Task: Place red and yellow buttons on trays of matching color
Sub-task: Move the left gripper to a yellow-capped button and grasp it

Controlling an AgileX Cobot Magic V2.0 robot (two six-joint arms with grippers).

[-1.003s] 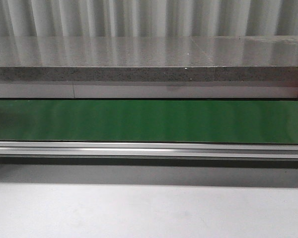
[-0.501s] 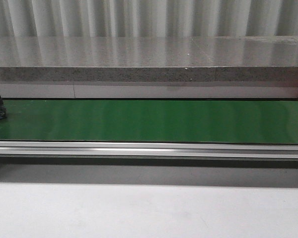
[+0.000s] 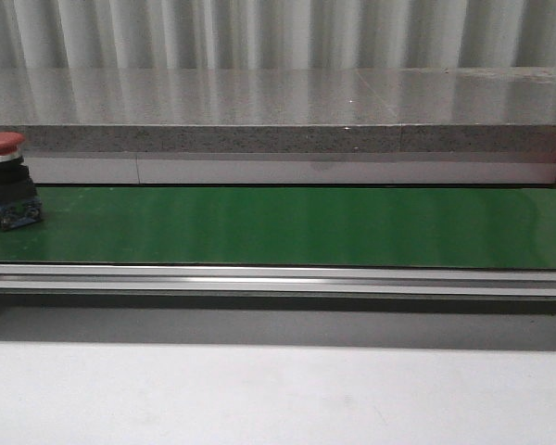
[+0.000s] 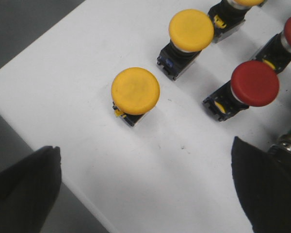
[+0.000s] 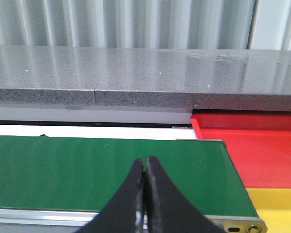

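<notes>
While the left gripper (image 4: pixel 150 194) spreads wide above yellow mushroom-cap buttons (image 4: pixel 135 91), the right gripper (image 5: pixel 145 167), pressed together, faces a green conveyor belt (image 5: pixel 87 165) beside empty red tray (image 5: pixel 252 145).

The conveyor belt (image 3: pixel 287 227) runs left to right across the front view. A push button (image 3: pixel 6 181) stands upright on the belt's far left end. Behind the belt runs a stone ledge (image 3: pixel 278 111); before it, a metal rail (image 3: pixel 278 278).
</notes>
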